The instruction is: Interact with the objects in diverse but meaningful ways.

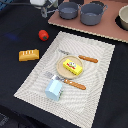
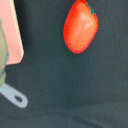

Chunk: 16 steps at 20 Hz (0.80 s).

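At the top edge of the exterior view my gripper (image 1: 44,7) hangs above the dark cloth, beside the nearer grey pot (image 1: 68,10); its fingers are too small and cropped to read. A small red food (image 1: 43,34) lies on the cloth below it and appears in the wrist view (image 2: 80,26), where no fingers show. The bread loaf (image 1: 29,54) lies towards the exterior view's left. The yellow butter block (image 1: 73,66) sits on the tan plate (image 1: 62,67). The pale blue carton (image 1: 53,90) stands on the placemat's near half.
A pink board (image 1: 105,27) (image 2: 12,30) at the back carries a second grey pot (image 1: 92,13); a grey pot handle (image 2: 15,96) shows in the wrist view. Wooden-handled cutlery (image 1: 82,58) flanks the plate on the striped placemat (image 1: 100,70). A pale bowl (image 1: 123,17) sits far right.
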{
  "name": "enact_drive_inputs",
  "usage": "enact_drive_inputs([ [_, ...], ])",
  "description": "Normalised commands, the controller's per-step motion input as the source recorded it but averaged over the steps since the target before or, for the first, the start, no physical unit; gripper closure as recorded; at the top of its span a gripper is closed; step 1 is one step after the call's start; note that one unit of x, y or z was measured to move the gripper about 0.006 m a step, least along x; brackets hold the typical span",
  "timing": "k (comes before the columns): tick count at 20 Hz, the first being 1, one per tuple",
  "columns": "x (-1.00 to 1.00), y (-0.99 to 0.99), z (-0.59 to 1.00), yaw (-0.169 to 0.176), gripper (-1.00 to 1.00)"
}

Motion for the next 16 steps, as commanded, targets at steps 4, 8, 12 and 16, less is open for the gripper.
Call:
enact_drive_inputs([
  [4,-0.28,0.03,-0.39,-0.118,-1.0],
  [8,-0.34,0.0,-0.45,-0.143,-1.0],
  [12,-0.35,-0.08,-0.48,-0.142,-1.0],
  [16,-0.31,-0.12,-0.52,-0.099,-1.0],
])
